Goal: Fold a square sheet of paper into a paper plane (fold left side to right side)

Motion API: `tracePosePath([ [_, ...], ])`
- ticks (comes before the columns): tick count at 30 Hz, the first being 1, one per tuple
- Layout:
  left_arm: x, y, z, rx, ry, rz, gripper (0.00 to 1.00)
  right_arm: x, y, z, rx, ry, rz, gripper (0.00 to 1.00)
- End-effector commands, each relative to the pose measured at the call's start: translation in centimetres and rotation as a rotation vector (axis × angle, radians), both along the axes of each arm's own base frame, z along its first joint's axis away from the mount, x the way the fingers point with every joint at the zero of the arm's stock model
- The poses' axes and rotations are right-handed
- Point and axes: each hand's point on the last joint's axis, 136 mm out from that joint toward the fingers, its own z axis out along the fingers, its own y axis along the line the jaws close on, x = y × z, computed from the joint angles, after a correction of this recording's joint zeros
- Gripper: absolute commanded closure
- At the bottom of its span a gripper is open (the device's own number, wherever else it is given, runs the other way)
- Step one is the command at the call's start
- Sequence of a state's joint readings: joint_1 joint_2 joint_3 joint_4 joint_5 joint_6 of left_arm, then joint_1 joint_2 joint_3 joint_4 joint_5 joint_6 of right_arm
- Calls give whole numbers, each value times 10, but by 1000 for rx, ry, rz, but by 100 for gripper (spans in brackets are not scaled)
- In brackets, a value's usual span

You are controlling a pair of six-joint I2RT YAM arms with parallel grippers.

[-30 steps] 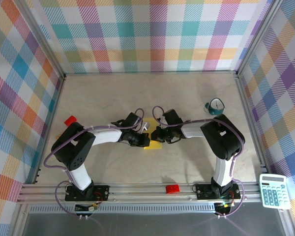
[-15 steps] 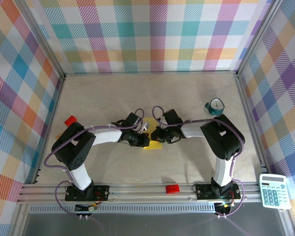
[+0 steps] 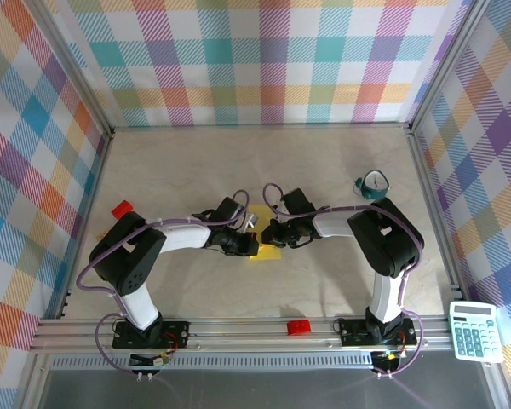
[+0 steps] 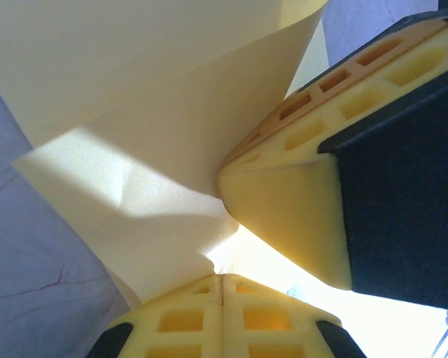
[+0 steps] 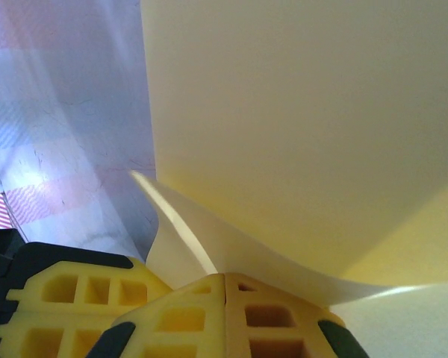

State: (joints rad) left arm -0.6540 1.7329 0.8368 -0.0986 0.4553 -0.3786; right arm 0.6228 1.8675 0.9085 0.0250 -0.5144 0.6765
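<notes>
Shut left pincer (image 3: 249,245) (image 4: 222,280), tips against curled thin yellow square sheet of paper (image 3: 271,253) (image 4: 157,149) (image 5: 299,134), nudged slightly leftward since a second ago. Shut right pincer (image 3: 272,234) (image 5: 224,280) at lifted flap; pinching or pressing, cannot tell. Sheet between both on beige desk (image 3: 324,170); left-to-right fold barely advanced, likely creasing.

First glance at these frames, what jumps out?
At the centre of the table, the left gripper and right gripper are both pinched shut on the yellow paper, which curls up between them. Loud plaid walls surround it, and a red brick sits on the near rail.
</notes>
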Motion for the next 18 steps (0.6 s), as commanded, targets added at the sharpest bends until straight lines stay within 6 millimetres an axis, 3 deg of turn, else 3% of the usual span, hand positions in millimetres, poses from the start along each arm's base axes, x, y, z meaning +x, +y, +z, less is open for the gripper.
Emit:
tracePosePath([
  [1,-20,16,-23,72,69,6,100,-6,0,4,-6,19,21,100],
  [9,-22,18,-26,72,69,10,100,-4,5,22,48,-38,15,100],
  [18,-23,18,-28,77,71,4,100,-8,14,14,60,-28,21,100],
])
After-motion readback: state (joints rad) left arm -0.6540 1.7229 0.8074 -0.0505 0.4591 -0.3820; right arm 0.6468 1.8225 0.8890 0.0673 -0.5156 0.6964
